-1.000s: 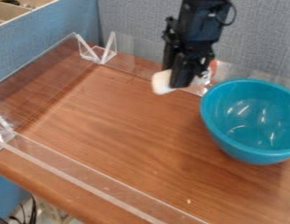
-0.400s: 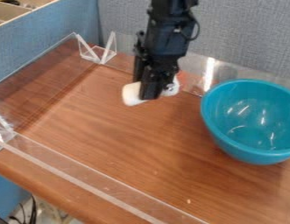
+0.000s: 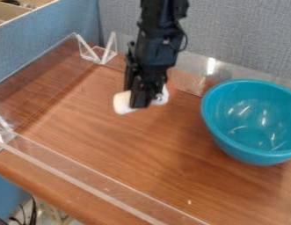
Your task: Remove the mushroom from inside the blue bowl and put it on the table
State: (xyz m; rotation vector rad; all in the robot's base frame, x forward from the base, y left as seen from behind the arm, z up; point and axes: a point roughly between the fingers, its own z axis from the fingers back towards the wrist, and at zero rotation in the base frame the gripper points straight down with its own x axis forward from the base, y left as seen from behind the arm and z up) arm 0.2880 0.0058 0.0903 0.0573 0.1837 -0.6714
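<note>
The black gripper points down over the middle of the table, left of the blue bowl. It is shut on the mushroom, whose cream-white stem sticks out to the lower left of the fingers; the cap is mostly hidden between them. The mushroom hangs just above the wood, and I cannot tell whether it touches. The bowl stands upright at the right edge with nothing visible inside it.
Low clear acrylic walls edge the table on the left, back and front. A blue partition rises behind the left wall. Bare wood lies in front of and left of the gripper.
The gripper has moved left and down, away from the bowl, carrying the mushroom from beside the bowl's rim to low over the table's middle.
</note>
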